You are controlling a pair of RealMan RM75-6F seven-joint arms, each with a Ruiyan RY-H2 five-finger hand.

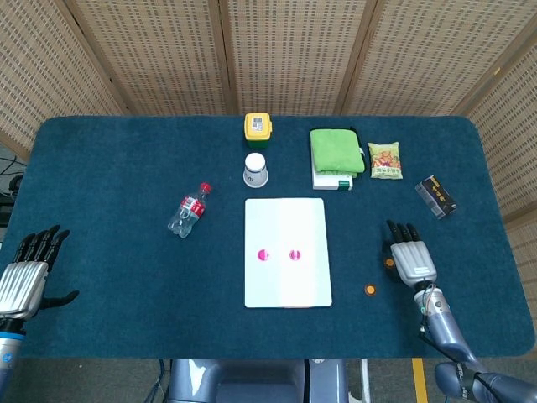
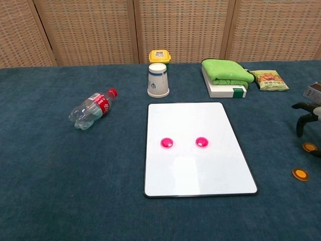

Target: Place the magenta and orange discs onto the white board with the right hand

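Blue cloth covers the table (image 1: 117,168), and I place everything by the white board (image 1: 287,251) at its middle. Far to the board's left, at the near table edge, my left hand (image 1: 25,277) hovers with fingers spread, holding nothing. Between that hand and the board, a plastic bottle (image 1: 188,210) with a red cap lies on its side. Just beyond the board's far edge stands an upturned paper cup (image 1: 256,170), and a yellow box (image 1: 258,127) sits behind it. On the board itself the two magenta discs (image 1: 263,254) lie side by side, a little apart. Right of the board's far corner, a green towel (image 1: 336,150) rests on a white box, with a snack packet (image 1: 385,159) beside it. Off the board's right edge, both orange discs (image 1: 370,290) lie on the cloth. My right hand (image 1: 412,256) hangs just above the farther one, fingers apart and empty.
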